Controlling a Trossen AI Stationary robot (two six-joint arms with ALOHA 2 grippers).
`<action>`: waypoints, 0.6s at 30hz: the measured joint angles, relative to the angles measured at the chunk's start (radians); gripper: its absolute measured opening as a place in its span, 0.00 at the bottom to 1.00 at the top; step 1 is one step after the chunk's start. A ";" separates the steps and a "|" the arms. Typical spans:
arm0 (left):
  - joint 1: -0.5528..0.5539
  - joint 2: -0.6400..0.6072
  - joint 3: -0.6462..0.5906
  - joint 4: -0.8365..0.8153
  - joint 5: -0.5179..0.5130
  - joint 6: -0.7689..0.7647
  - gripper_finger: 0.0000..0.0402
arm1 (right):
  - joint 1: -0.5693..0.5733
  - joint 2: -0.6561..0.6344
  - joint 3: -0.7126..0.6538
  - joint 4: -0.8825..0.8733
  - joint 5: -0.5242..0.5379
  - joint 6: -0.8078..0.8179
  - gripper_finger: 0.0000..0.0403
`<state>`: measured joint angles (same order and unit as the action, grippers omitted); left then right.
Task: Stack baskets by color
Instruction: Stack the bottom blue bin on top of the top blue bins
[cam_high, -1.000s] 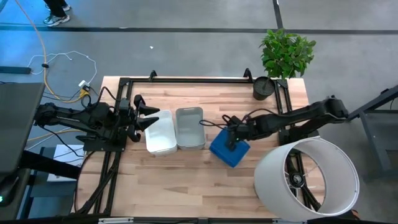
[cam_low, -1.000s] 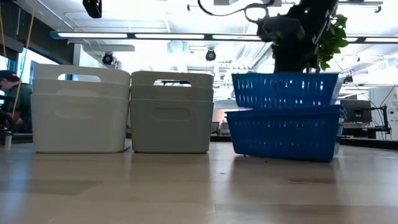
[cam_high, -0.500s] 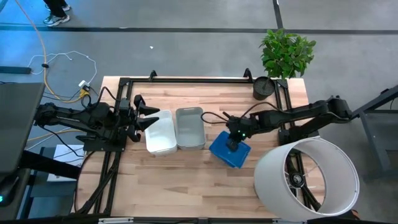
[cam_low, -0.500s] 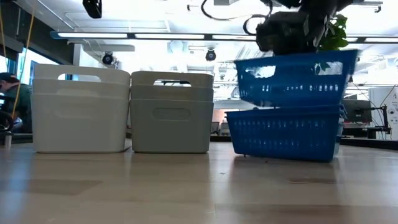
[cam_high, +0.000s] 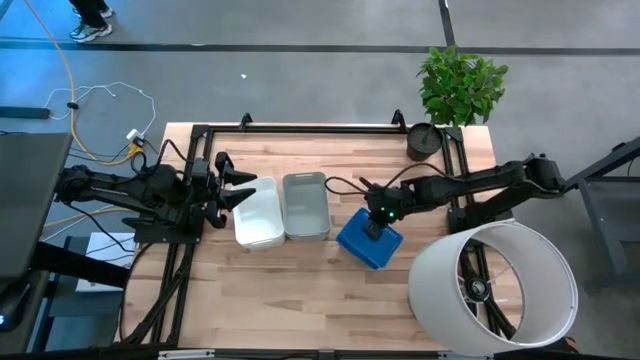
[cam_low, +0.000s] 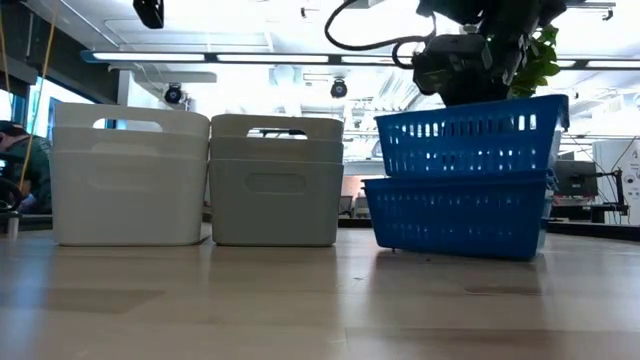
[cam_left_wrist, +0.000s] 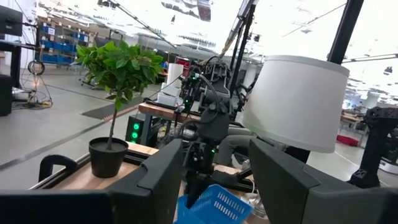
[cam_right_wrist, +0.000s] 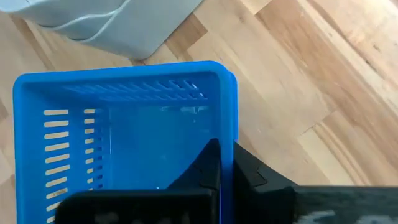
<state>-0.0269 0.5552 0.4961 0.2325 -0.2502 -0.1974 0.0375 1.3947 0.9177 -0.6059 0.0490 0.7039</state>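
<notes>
No readable text, label or number anywhere.

Grey concrete floor (cam_high: 300, 25) surrounds the wooden table (cam_high: 300, 270); ceiling strip lights (cam_low: 300, 58) overhead.

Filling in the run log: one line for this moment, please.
right gripper: jaws shut on upper blue basket rim | above lower blue basket | left gripper: open by white baskets

In the low view the upper blue basket (cam_low: 470, 135) is hiding the right gripper's fingertips. The big white cylinder (cam_high: 495, 290) is running off the high view's bottom edge, covering part of the worktop (cam_high: 300, 290).
</notes>
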 joint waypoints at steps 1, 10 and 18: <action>0.000 0.000 0.000 0.000 0.000 0.005 0.43 | 0.004 0.005 0.000 0.001 -0.002 0.004 0.00; 0.000 0.000 0.000 0.000 0.001 0.018 0.43 | 0.027 0.062 0.000 0.005 0.031 0.056 0.00; 0.000 0.000 0.000 0.000 0.019 0.017 0.43 | 0.027 0.063 0.000 0.004 0.036 0.050 0.00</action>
<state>-0.0269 0.5552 0.4961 0.2325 -0.2314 -0.1809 0.0647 1.4578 0.9173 -0.6019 0.0849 0.7538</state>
